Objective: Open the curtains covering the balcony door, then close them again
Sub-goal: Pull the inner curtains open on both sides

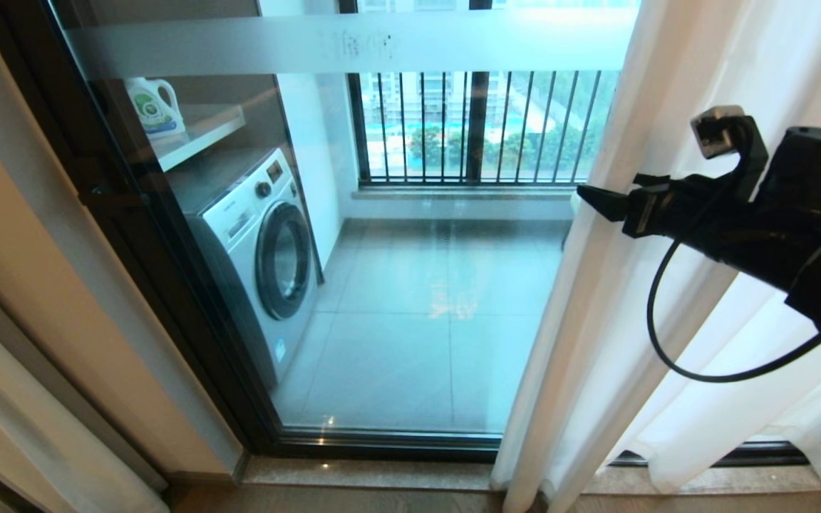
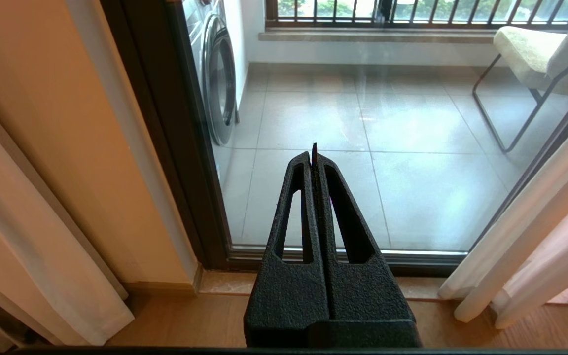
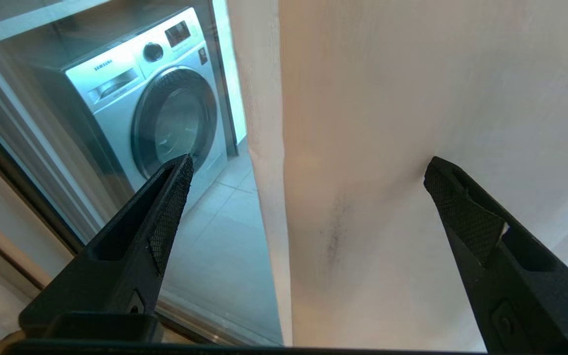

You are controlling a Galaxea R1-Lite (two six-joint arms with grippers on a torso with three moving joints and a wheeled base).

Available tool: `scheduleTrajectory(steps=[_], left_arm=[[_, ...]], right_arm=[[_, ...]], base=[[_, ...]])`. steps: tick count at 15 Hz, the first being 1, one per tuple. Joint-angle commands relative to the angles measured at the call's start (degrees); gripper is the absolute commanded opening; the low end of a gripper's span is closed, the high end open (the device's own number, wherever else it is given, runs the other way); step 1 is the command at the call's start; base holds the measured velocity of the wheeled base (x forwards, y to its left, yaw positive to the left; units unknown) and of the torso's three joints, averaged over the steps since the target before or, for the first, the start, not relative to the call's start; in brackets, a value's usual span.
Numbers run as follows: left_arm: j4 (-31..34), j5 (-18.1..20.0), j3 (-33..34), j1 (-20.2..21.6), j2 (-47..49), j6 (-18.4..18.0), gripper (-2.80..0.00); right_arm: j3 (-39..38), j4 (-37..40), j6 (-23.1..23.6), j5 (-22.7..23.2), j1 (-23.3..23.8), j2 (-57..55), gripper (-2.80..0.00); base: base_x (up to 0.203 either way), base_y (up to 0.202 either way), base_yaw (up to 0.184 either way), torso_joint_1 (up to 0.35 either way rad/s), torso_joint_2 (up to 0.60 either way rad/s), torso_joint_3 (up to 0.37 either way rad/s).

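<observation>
While its black fingers stand spread wide, the right gripper [image 3: 308, 172] faces the edge of the sheer white curtain panel [image 1: 599, 299], gripping nothing. Parked low, the left gripper [image 2: 313, 154] is pressed closed. Beyond, the black-framed glass balcony door [image 1: 410, 249] stands uncovered.

floor: grey balcony tiles [image 1: 417, 299], centre frame | on it: washing machine [image 1: 261, 249] at left | curtain hems [image 1: 524, 484] touched indoor wood floor [image 1: 353, 500], lower right

curtains [image 3: 412, 98]: sheer white, faint grey smudge between the spread jaws, possibly shadow | balcony door [image 1: 168, 285]: black frame, frosted band | washing machine [image 3: 160, 108]: white, dark porthole
</observation>
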State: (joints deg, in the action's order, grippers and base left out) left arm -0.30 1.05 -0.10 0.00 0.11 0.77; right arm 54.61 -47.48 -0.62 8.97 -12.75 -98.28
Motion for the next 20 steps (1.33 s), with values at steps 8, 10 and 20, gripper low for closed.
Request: scheduleTrajectory(steps=[8, 10, 20], left_arm=[[-0.05, 0.01, 0.01, 0.0, -0.02, 0.02, -2.8], [-0.05, 0.01, 0.01, -0.09, -0.02, 0.02, -2.8], [-0.05, 0.01, 0.01, 0.0, -0.02, 0.02, -2.8]], right_arm=[[-0.98, -4.02, 0.18, -0.63, -0.34, -0.19, -2.8], [-1.17, -4.02, 0.1, -1.64, -0.36, 0.53, -2.8], [-4.24, -10.44, -1.75, -2.29, -0.38, 1.82, -2.8]], base=[[0.0, 0.0, 0.0, 0.0, 0.0, 0.0], [0.0, 0.0, 0.0, 0.0, 0.0, 0.0], [0.0, 0.0, 0.0, 0.0, 0.0, 0.0]])
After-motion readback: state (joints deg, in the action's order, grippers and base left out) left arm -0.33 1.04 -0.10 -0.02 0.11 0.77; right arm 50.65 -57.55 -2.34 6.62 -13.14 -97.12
